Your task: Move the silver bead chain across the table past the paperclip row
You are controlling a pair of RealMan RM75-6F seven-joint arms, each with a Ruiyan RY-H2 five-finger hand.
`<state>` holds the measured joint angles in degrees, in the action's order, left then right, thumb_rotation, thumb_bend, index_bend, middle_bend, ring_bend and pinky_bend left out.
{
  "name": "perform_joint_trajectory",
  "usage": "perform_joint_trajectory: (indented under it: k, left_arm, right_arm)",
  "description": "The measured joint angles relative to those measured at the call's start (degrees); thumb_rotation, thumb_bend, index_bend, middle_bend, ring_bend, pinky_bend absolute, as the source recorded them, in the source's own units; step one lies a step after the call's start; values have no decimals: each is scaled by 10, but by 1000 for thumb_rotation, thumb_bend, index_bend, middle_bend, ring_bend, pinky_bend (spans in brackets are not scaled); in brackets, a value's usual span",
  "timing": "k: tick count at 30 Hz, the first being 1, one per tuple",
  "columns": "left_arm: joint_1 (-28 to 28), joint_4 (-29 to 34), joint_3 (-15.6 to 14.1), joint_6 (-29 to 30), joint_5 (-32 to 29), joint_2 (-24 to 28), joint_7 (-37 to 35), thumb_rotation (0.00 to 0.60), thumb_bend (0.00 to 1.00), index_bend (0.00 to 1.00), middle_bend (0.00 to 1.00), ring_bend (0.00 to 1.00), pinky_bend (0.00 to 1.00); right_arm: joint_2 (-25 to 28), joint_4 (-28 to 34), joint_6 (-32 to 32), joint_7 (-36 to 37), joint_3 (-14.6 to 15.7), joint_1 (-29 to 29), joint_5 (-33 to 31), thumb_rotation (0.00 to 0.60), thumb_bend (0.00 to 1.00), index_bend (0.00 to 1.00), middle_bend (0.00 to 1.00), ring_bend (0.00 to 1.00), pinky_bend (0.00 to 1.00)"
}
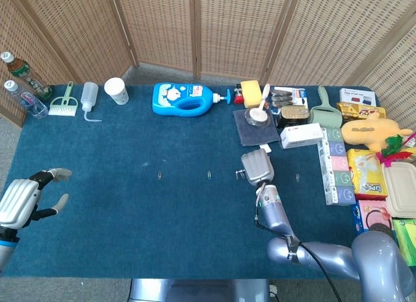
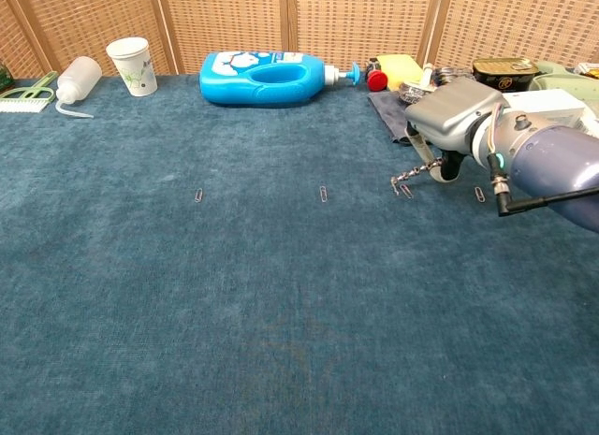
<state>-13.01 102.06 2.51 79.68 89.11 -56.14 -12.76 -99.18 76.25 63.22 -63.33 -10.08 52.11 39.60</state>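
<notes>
My right hand [image 2: 456,112] [image 1: 256,167] hovers low over the right part of the blue table and holds the silver bead chain [image 2: 412,173]. The chain's free end [image 1: 239,175] trails left and down onto the cloth beside a paperclip [image 2: 406,190]. More clips of the row lie at the left [image 2: 198,195], in the middle [image 2: 323,193] and to the right [image 2: 479,194]. My left hand [image 1: 25,195] hangs at the table's left edge in the head view, fingers apart and holding nothing.
Along the back stand a blue detergent bottle [image 2: 267,78], a paper cup [image 2: 130,65], a squeeze bottle [image 2: 75,79] and a brush [image 1: 64,105]. Boxes, tins and snack packs [image 1: 364,172] crowd the right side. A dark cloth [image 1: 255,128] lies behind my right hand.
</notes>
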Motion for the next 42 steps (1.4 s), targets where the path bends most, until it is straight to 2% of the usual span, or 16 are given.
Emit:
perform_joint_trajectory:
  k: [7, 19, 29, 36, 42]
  left_arm:
    - [-1, -2, 0, -2, 1, -1, -3, 581, 353, 286, 394, 395, 725]
    - [-2, -3, 1, -2, 1, -2, -4, 582, 353, 286, 394, 395, 724]
    - [-1, -5, 0, -3, -1, -2, -6, 583, 353, 286, 394, 395, 725]
    - [-4, -7, 1, -7, -2, -4, -6, 579, 353, 286, 394, 395, 725]
    - [-9, -5, 4, -9, 1, -7, -5, 580, 352, 286, 394, 395, 724]
  right_arm:
    - [-6, -14, -2, -16, 11, 2, -11, 600, 443, 614, 912, 984, 985]
    - [-1, -5, 7, -14, 10, 1, -9, 600, 444, 613, 912, 984, 985]
    - [-13, -22, -1, -21, 17, 3, -12, 600, 444, 613, 912, 984, 986]
    - [-7, -7, 9, -20, 12, 4, -8, 600, 444, 613, 912, 984, 986]
    - [26, 38, 31, -13, 9, -5, -1, 600, 444, 613, 912, 984, 986]
